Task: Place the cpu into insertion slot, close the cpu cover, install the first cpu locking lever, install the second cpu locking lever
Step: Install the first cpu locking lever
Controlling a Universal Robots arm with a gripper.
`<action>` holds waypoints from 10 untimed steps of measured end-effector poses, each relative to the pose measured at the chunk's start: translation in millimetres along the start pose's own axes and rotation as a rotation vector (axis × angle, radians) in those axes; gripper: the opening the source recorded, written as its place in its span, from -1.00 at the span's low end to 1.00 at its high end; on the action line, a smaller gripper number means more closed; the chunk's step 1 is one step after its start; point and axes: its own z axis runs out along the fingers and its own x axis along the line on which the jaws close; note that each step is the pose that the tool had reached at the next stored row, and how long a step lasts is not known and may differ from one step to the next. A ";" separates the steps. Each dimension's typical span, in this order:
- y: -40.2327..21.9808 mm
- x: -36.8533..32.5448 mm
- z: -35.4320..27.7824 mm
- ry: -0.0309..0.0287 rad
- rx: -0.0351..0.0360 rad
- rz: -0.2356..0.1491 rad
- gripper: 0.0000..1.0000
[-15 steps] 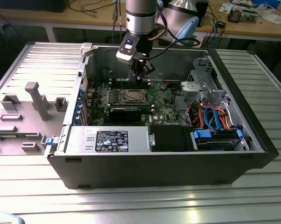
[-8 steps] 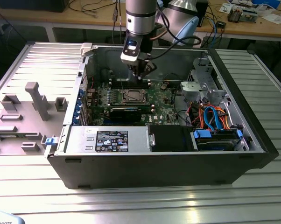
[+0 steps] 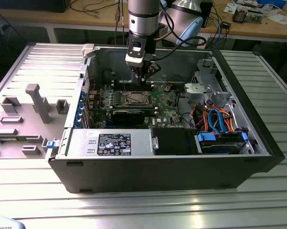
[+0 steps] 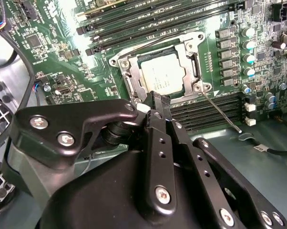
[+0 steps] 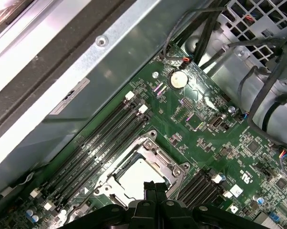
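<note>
My claw (image 3: 143, 78) hangs inside the open computer case (image 3: 158, 168), over the far part of the green motherboard (image 3: 166, 103). Its tips are low and just beyond the far edge of the insertion slot (image 3: 129, 100). In both wrist views my two black fingers (image 5: 150, 188) look pressed together, with nothing between them.

The cpu (image 4: 162, 74) sits in the slot with its dull silver top facing up. The cpu cover (image 4: 195, 67) lies down flat around it, so the chip shows through the window. In the second wrist view my fingertip reaches the rim of that frame, but I cannot tell whether it touches the metal.

A thin locking lever (image 4: 220, 112) runs out from one corner of the socket. It slants across the black memory slots (image 4: 205, 107) beside the socket, and its end is well apart from the frame.

In the first wrist view, a round coin cell (image 5: 178, 79) sits on the board beyond the socket. The case rests on a ribbed metal table (image 3: 134, 206).
</note>
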 end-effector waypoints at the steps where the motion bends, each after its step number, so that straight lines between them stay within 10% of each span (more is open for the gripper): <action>1: 0.0 0.0 0.0 0.0000 -0.0001 0.000 -0.79; 10: -0.7 -0.7 0.1 -0.0002 -0.0049 -0.087 -0.79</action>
